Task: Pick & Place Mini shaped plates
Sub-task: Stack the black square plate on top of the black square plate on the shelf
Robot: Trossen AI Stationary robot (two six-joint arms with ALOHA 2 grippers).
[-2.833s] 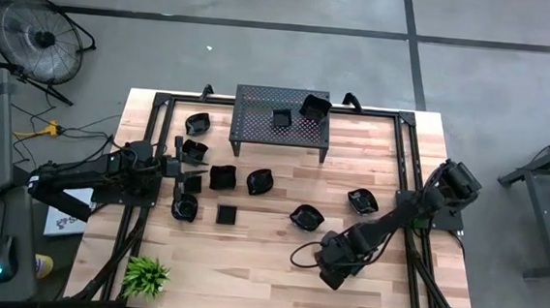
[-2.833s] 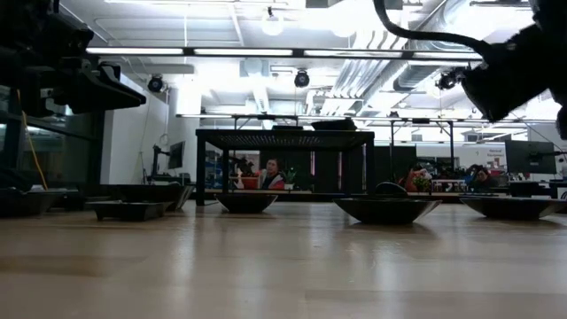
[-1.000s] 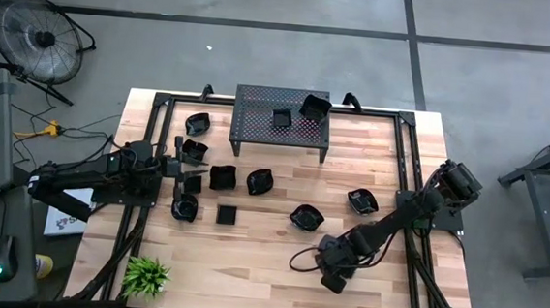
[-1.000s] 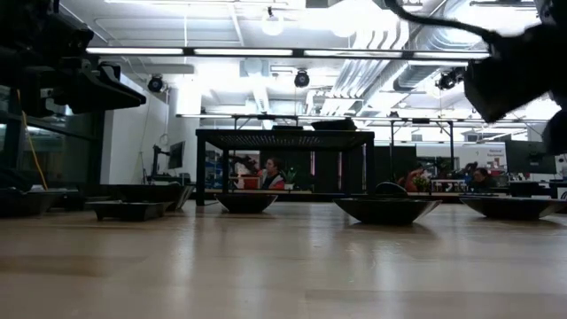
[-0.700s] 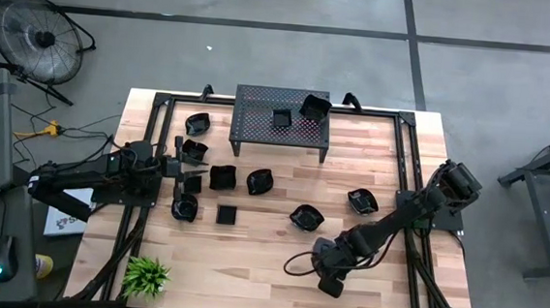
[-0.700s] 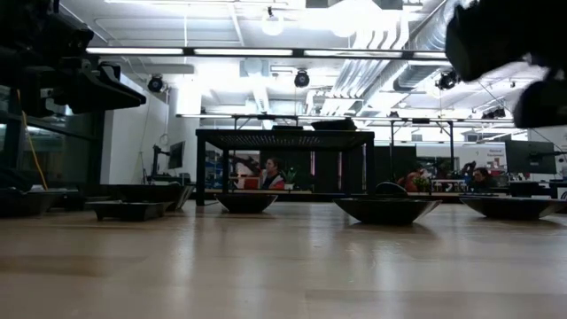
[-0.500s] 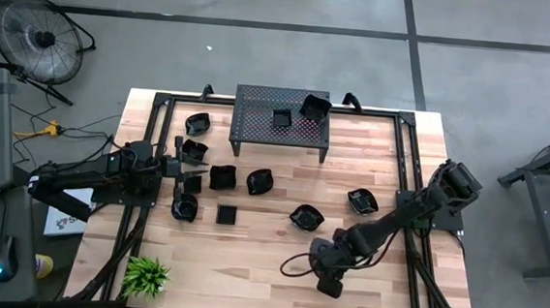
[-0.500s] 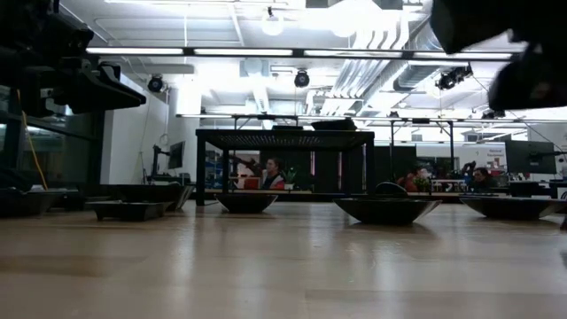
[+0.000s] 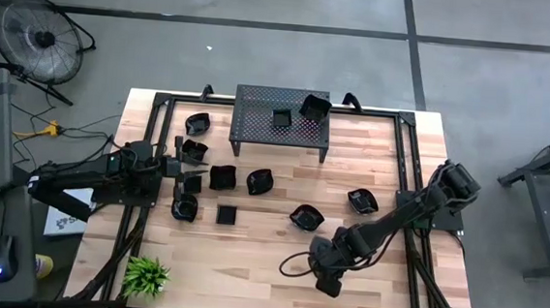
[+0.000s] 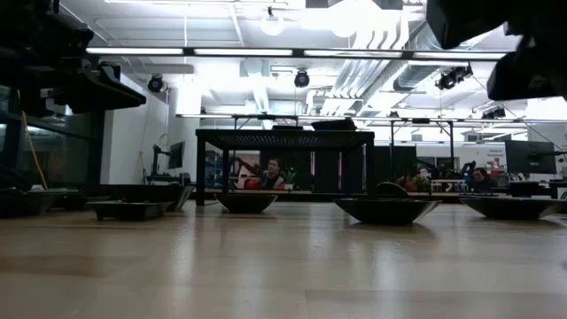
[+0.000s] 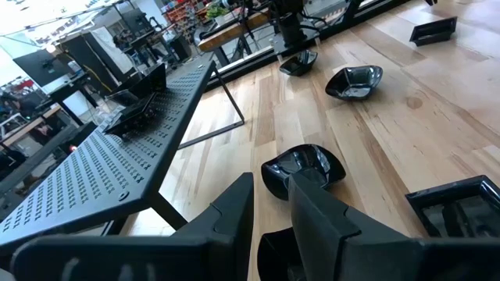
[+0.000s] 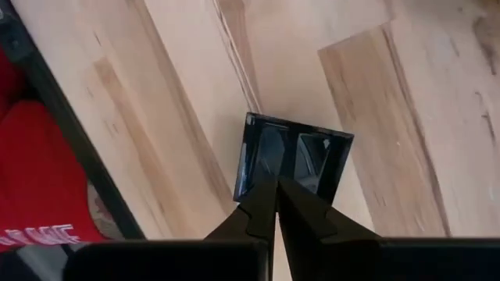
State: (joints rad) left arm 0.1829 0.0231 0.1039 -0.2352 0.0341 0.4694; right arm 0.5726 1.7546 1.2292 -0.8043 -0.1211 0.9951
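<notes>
My right gripper (image 12: 275, 181) is shut on a square black mini plate (image 12: 295, 156) above the bare wood near the table's front middle (image 9: 327, 277). The other mini plates lie on their bases on the table: (image 9: 306, 216), (image 9: 361, 200), (image 9: 260, 180), (image 9: 222, 177), (image 9: 225, 214) and more at the left. Two plates (image 9: 280, 118) (image 9: 314, 106) sit on the perforated stand (image 9: 259, 109). My left gripper (image 11: 272, 186) waits at the table's left (image 9: 194, 176), narrowly open, with nothing between its fingers. My right gripper pinches the square plate between its two fingertips at the middle of one side of the rim (image 12: 276, 173). The fingers come from above, pointing steeply down. The plate hangs past the fingertips, clear of the table.
A small green plant (image 9: 145, 276) stands at the near left corner. The black stand takes up the far middle. A black frame rail (image 12: 70, 148) runs along the table's edge close to my right gripper. Bare wood (image 9: 248, 259) lies across the near middle.
My right gripper has risen from the table and shifted a little toward the table's left edge, rolling its wrist as it went. In the low view its arm has climbed toward the top of the picture.
</notes>
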